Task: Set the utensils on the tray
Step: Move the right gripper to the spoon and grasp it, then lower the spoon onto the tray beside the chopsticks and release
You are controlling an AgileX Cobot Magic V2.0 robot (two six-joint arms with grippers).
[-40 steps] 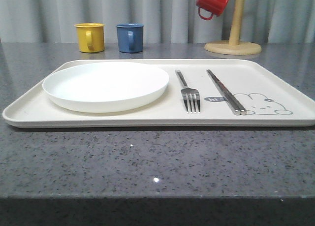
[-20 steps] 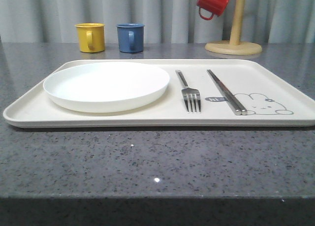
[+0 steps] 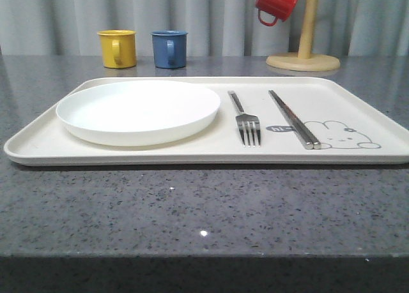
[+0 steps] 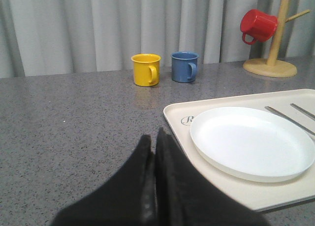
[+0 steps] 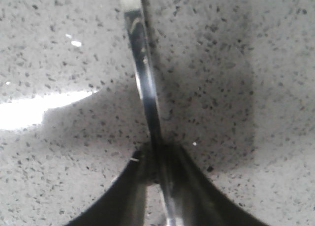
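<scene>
On the grey speckled table (image 3: 192,210) the cream tray (image 3: 38,146) lies flat, its long side facing the front camera. At its left end sits the round white plate (image 3: 137,111), inside the low rim. Right of the plate the fork (image 3: 246,122) lies on the tray floor, tines toward the camera, and just beside it the pair of chopsticks (image 3: 293,119) lie close together, their near tips at the grey rabbit drawing (image 3: 342,135) (the small speech bubble is just left of those tips).

Behind the tray, well apart from it, a yellow mug (image 3: 117,48) and a blue mug (image 3: 169,48) stand side by side, and farther right a red mug (image 3: 276,2) hangs on a wooden mug tree (image 3: 303,50).

In the left wrist view the left gripper (image 4: 153,152) has its dark fingers pressed together, holding nothing, above bare table near the tray's left edge.

In the right wrist view the right gripper (image 5: 156,169) pinches a shiny metal handle, most likely the spoon (image 5: 142,73), low over the speckled table; its bowl is out of frame, and whether it touches the table I cannot tell.
</scene>
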